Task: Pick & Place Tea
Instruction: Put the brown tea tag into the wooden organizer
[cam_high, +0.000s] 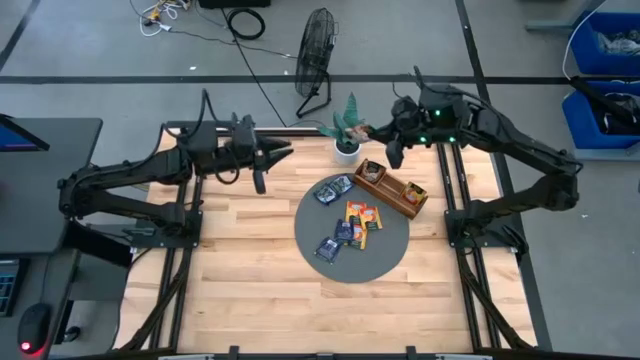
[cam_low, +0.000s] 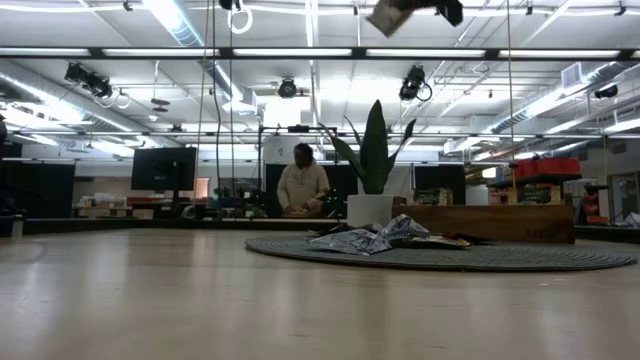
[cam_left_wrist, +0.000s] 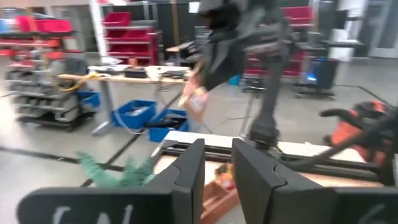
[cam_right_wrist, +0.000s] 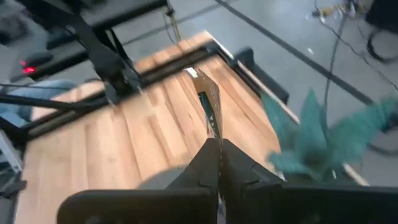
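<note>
Several flat tea sachets, dark blue (cam_high: 333, 190) and orange-yellow (cam_high: 362, 215), lie on a round grey mat (cam_high: 395, 250). In the low view they show as a low heap (cam_low: 385, 236). My right gripper (cam_high: 372, 131) hangs high over the table's far edge, beside the potted plant (cam_high: 347, 128), shut on one pale sachet (cam_right_wrist: 210, 102). That sachet also shows in the left wrist view (cam_left_wrist: 198, 99) and at the low view's top (cam_low: 388, 16). My left gripper (cam_high: 278, 153) hovers level over the far left of the table, open a little, with nothing between its fingers (cam_left_wrist: 189, 168). My right gripper pinches the pale sachet by one edge (cam_right_wrist: 214, 129) between its two fingertips. The fingers slant down toward the table's left. The sachet sticks out ahead of them, thin edge toward the wrist camera, lifted well clear of the table.
A long wooden compartment tray (cam_high: 392, 188) sits at the mat's far right. The plant's white pot (cam_high: 346, 150) stands at the far edge between the two grippers. Bare wood (cam_high: 240, 270) spreads over the table's left and near side. A person (cam_low: 302, 185) stands far behind the table.
</note>
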